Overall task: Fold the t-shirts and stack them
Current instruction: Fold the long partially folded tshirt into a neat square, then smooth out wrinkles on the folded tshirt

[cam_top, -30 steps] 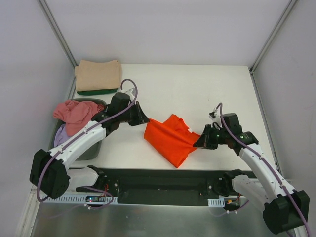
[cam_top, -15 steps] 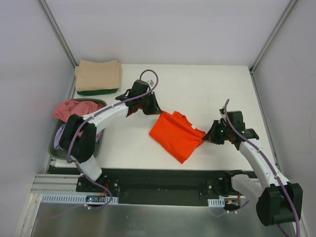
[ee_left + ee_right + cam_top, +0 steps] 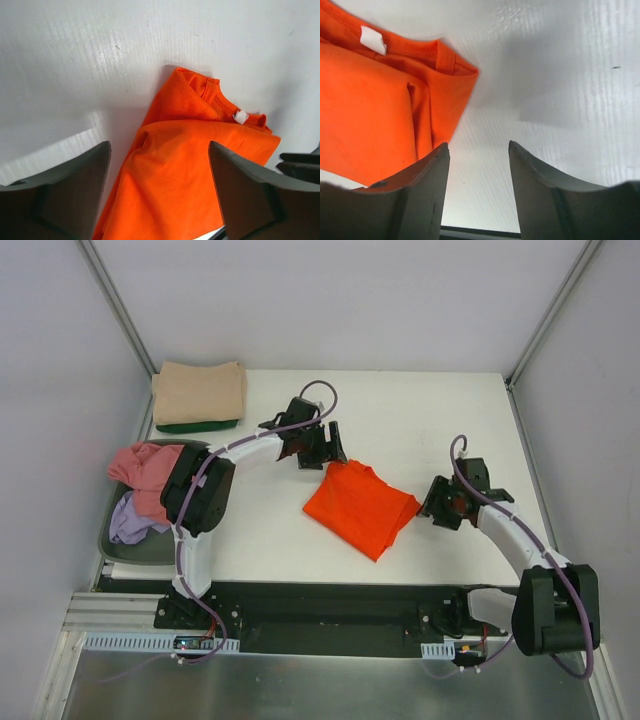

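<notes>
Both my hands are apart right now, nothing pinched in either. My left hand point(image 3: 322, 452) hangs over the far edge of the bright orange cloth t-shirt point(image 3: 360, 508), and my right hand point(image 3: 437, 508) sits just beside its right edge. The shirt lies roughly folded mid white tabletop point(image 3: 420, 420), between the two hands, with its small white neck label point(image 3: 240, 117) showing. Over at the far left corner there's a folded tan t-shirt point(image 3: 198, 390) on top of a dark green t-shirt point(image 3: 197, 425). A crumpled pink t-shirt point(image 3: 150, 465) and a lilac t-shirt point(image 3: 135, 520) sit in the dark grey plastic basket point(image 3: 150, 548).
</notes>
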### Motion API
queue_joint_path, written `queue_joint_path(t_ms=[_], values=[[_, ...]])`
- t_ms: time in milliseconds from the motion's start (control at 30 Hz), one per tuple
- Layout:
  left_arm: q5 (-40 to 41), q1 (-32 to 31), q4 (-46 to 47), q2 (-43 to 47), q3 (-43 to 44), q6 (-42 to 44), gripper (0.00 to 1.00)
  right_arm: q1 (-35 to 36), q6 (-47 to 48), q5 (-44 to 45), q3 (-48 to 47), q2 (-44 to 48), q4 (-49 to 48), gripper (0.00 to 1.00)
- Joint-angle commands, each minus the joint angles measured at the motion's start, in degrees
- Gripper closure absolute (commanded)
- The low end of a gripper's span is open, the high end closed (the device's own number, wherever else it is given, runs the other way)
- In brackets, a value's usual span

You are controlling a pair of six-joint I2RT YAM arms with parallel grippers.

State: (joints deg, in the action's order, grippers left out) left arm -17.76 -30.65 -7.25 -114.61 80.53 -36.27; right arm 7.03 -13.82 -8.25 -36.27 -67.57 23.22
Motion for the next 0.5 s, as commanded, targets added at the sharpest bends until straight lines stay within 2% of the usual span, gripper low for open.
queue_joint_path(t_ms=[0,33,100,133,267,333,467], values=[[-3.1,-0.3,0.7,3.6,1.8,2.8,0.01,-0.2,0.8,4.5,-4.8,2.8,2.4,0.44],[-2.4,-0.7,0.6,5.3,1.0,3.3,0.01,-0.2,0.9,2.5,-4.2,4.4,1.8,0.40],[-0.3,-1.9,0.5,8.8,-1.2,4.3,0.01,-0.2,1.3,-4.5,-2.7,8.3,-0.6,0.20],[0.5,-2.3,0.5,10.7,-2.2,4.6,0.01,-0.2,1.0,-8.3,-2.1,9.6,-2.4,0.04],[4.2,-5.3,0.4,17.8,-6.8,4.9,0.01,0.8,-3.5,-23.5,1.3,12.0,-11.5,0.04],[5.2,-6.4,0.5,19.2,-8.3,4.5,0.01,2.3,-5.8,-26.5,2.3,11.2,-17.5,0.04],[1.3,-6.7,0.5,15.9,-8.7,2.8,0.01,6.3,-6.7,-25.8,0.5,5.2,-21.6,0.04]])
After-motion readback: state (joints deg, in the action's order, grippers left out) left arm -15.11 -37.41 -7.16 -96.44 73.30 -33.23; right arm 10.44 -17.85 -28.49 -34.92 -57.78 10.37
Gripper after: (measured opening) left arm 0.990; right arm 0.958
